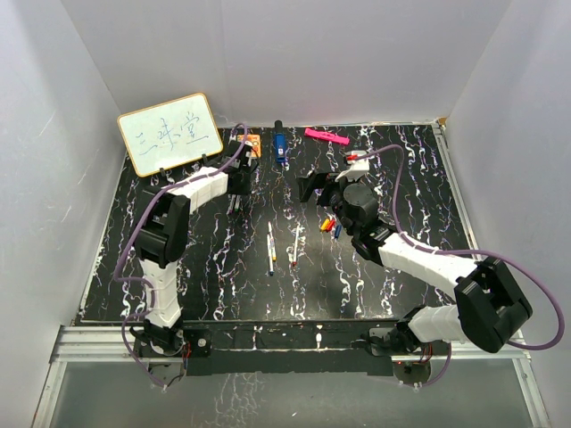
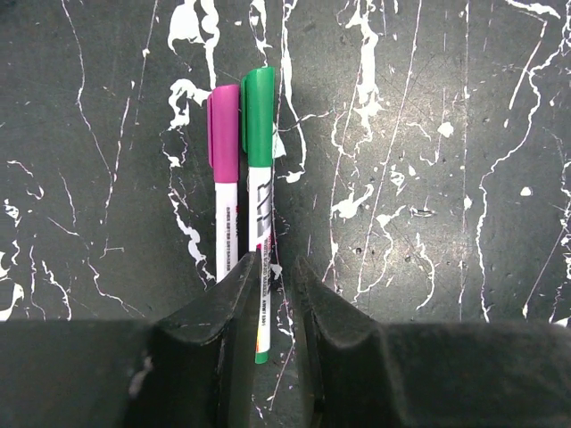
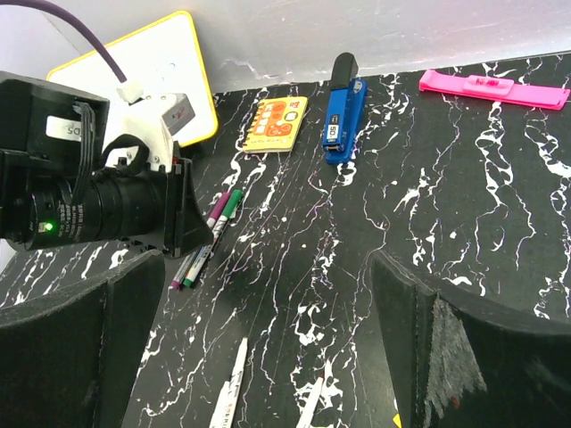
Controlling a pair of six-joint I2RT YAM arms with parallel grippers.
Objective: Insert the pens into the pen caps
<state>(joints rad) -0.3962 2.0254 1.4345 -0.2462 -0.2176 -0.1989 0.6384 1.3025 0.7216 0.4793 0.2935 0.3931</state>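
Note:
Two white pens lie side by side on the black marbled table, one with a purple cap [image 2: 223, 125] and one with a green cap [image 2: 259, 116]. My left gripper [image 2: 277, 267] stands over their lower ends, jaws a small way apart. The green pen's tail lies between them, close to the left finger and not clamped. Both pens also show in the right wrist view [image 3: 210, 234]. Three uncapped white pens [image 1: 270, 248] [image 1: 294, 245] lie mid-table. Loose pen caps [image 1: 330, 226] in red, yellow and blue lie by my right gripper [image 1: 321, 189], which is wide open and empty [image 3: 268, 267].
At the back stand a yellow-framed whiteboard [image 1: 169, 134], an orange spiral notebook [image 1: 252, 143], a blue and black stapler [image 1: 279, 144] and a flat pink bar [image 1: 326, 136]. White walls enclose the table on three sides.

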